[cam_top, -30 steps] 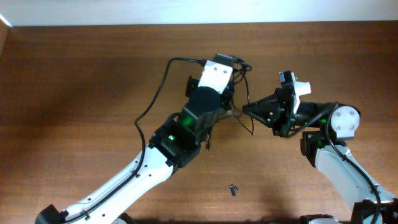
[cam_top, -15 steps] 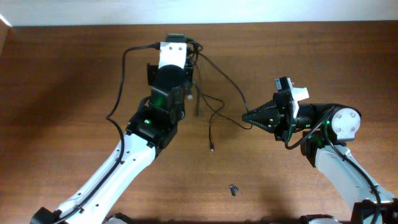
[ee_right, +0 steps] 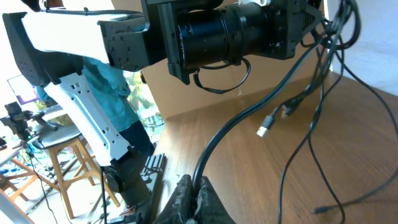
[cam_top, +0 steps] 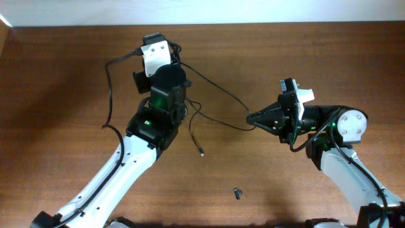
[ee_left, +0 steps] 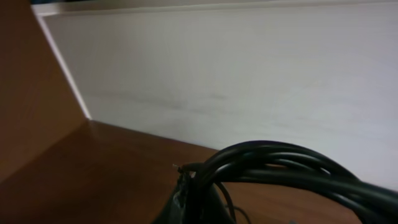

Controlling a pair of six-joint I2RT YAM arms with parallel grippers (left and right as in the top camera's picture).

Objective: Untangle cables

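Cables (cam_top: 218, 91) run slack, long axis up and left from the right gripper (cam_top: 251, 118), which pinches the near end. Left gripper (ee_left: 189, 196) holds the far end, apparently clamped on them. Loose plug (cam_top: 201, 152) hangs lower left of the right gripper.

Brown wooden table (cam_top: 63, 95) with small dark piece (cam_top: 238, 193) and, seemingly, ends of cables (cam_top: 201, 152)

Soft even light overhead, left wrist foreground blurred
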